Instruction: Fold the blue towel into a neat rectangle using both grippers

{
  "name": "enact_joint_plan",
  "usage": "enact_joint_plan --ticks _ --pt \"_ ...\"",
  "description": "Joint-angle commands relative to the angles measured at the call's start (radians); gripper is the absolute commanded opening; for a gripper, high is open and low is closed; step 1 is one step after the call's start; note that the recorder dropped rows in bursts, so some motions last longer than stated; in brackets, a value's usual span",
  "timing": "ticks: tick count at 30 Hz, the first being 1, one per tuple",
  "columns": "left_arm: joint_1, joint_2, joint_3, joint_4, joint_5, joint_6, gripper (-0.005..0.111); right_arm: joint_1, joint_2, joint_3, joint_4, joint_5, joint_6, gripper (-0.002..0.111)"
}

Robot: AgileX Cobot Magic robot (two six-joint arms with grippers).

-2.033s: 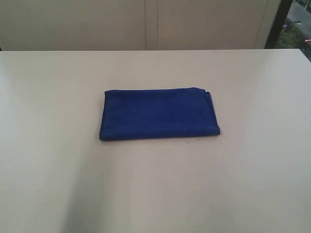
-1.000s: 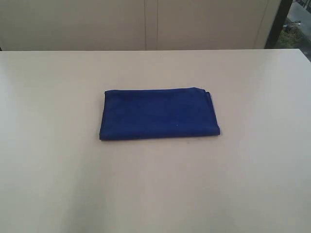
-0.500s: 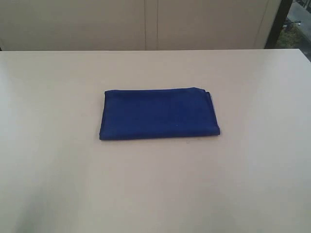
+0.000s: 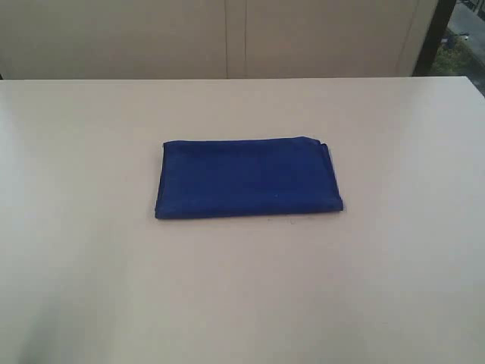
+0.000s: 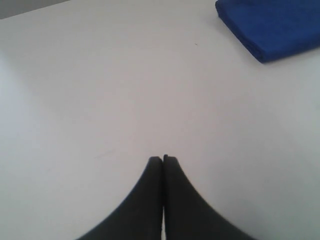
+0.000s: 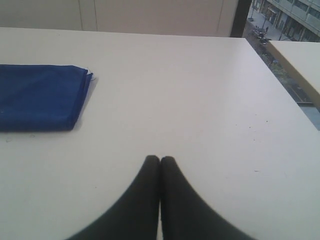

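Jaws together on left gripper (image 5: 163, 159) and right gripper (image 6: 160, 159).

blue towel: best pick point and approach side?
Probably the right short edge of the blue towel, near the far corner where loose layers peek out. It lies flat on the table, so bring the right pincer in low from the right.
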State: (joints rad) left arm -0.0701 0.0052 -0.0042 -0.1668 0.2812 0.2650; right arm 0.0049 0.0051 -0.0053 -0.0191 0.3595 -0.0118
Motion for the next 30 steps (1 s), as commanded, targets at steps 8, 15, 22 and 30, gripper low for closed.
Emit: enact_joint_plan --ticks 8,15,22,30 --pt "0.0 -0.005 0.004 0.076 -0.009 -0.24 0.0 -0.006 -0.005 0.005 -0.004 -0.014 -0.01 0.0" --pt "0.0 -0.005 0.004 0.076 -0.009 -0.242 0.0 -0.006 -0.005 0.005 -0.004 -0.014 -0.01 0.0" --pt "0.0 -0.005 0.004 0.076 -0.004 -0.239 0.0 -0.006 -0.005 0.005 -0.004 -0.014 -0.01 0.0" --pt "0.0 -0.005 0.004 0.076 -0.004 -0.239 0.0 -0.006 -0.005 0.005 -0.004 -0.014 -0.01 0.0"
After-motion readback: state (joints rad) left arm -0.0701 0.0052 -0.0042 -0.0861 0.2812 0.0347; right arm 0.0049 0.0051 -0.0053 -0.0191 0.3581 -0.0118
